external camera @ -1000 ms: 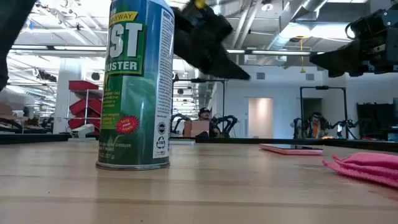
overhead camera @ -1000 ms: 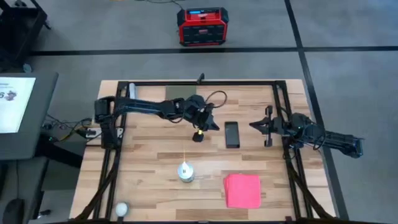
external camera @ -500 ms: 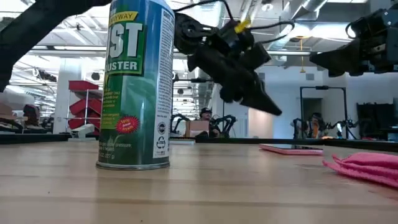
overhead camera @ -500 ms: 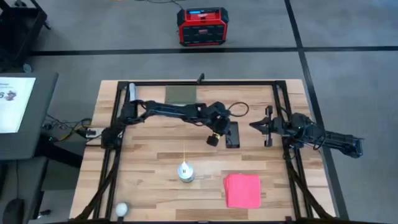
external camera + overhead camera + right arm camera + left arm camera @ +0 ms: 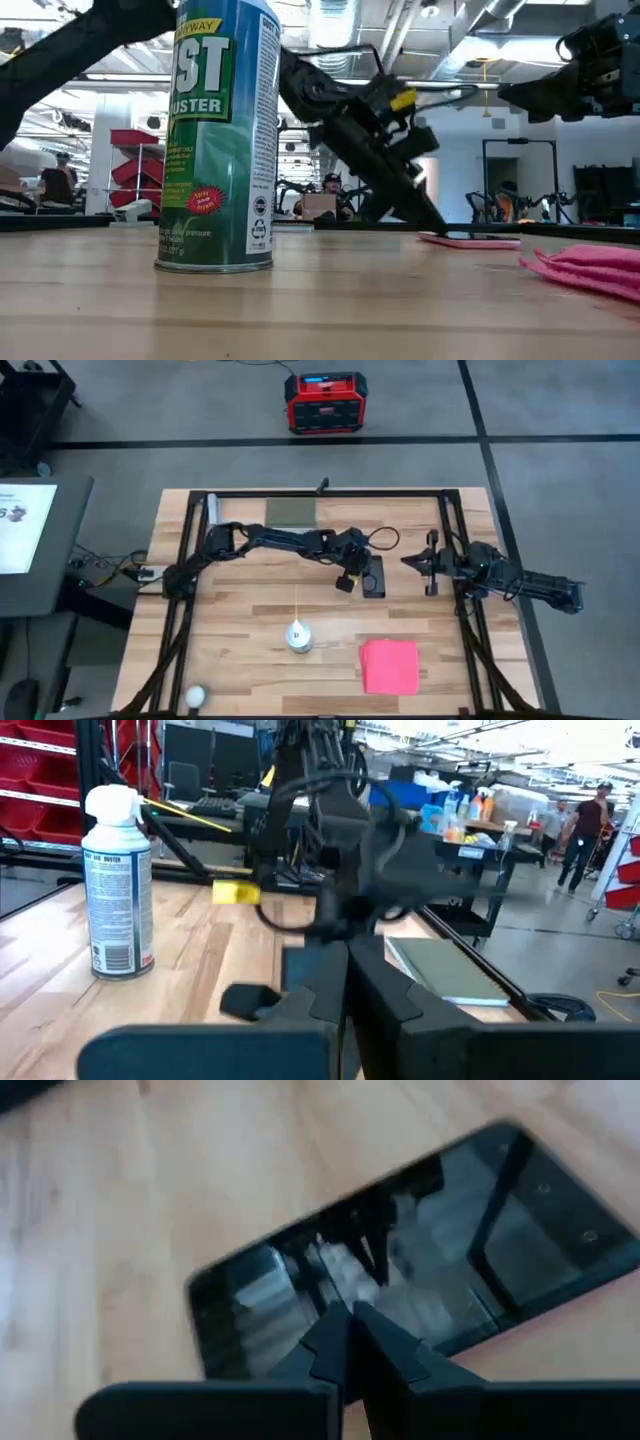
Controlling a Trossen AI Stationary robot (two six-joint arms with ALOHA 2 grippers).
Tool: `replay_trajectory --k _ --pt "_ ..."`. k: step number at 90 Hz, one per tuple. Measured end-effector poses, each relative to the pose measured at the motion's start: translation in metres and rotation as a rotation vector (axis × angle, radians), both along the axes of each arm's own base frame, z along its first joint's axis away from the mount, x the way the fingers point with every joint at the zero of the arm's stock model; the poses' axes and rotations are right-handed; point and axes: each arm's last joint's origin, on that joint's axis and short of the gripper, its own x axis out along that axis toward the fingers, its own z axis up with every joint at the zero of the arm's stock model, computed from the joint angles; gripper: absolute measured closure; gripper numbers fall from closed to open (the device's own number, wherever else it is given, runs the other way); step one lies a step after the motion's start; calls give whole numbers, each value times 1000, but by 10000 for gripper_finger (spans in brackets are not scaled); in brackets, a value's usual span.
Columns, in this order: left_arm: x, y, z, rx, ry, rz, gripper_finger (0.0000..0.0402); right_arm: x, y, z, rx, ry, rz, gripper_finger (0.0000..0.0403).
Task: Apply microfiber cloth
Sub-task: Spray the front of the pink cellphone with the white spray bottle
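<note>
The pinkish-red microfiber cloth [image 5: 389, 665] lies flat on the table near its front right, also in the low view [image 5: 590, 268]; no gripper is near it. The phone [image 5: 373, 577] lies face up at mid-table. My left gripper [image 5: 362, 569] is shut and slants down, its tips over the phone's black face [image 5: 430, 1260]. My right gripper [image 5: 408, 562] is shut and waits above the table to the right of the phone. My left gripper's shut fingertips [image 5: 350, 1320] come down slanting from the table's left onto the phone's black face [image 5: 300, 1295], close to its left long edge [image 5: 432, 237]. I cannot tell whether the tips touch the glass. The phone lies flat on the table.
A green duster can [image 5: 298, 635] stands in front of the phone, left of the cloth. A dark green pad [image 5: 291, 510] lies at the far edge, and a white ball [image 5: 195, 695] at the near left corner. Black frame rails [image 5: 470, 620] run along both sides.
My left gripper has gone toward the table's right edge and down, tipping its fingers lower until the tips reach the phone. The phone, cloth and can have stayed where they were.
</note>
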Motion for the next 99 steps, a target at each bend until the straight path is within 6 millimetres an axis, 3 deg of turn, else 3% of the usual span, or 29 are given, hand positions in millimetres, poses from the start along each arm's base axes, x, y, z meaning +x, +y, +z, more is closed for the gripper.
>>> replay_trajectory --k 25,49,89,99 --pt "0 4 -16 -39 80 55 401 0 0 0 0 -3 0 403" --pt "-15 15 -3 -62 192 109 401 0 0 0 0 -3 0 403" --pt "-20 4 4 -82 248 116 401 0 0 0 0 -1 0 403" --pt "-27 2 19 -79 249 110 401 0 0 0 1 4 0 403"
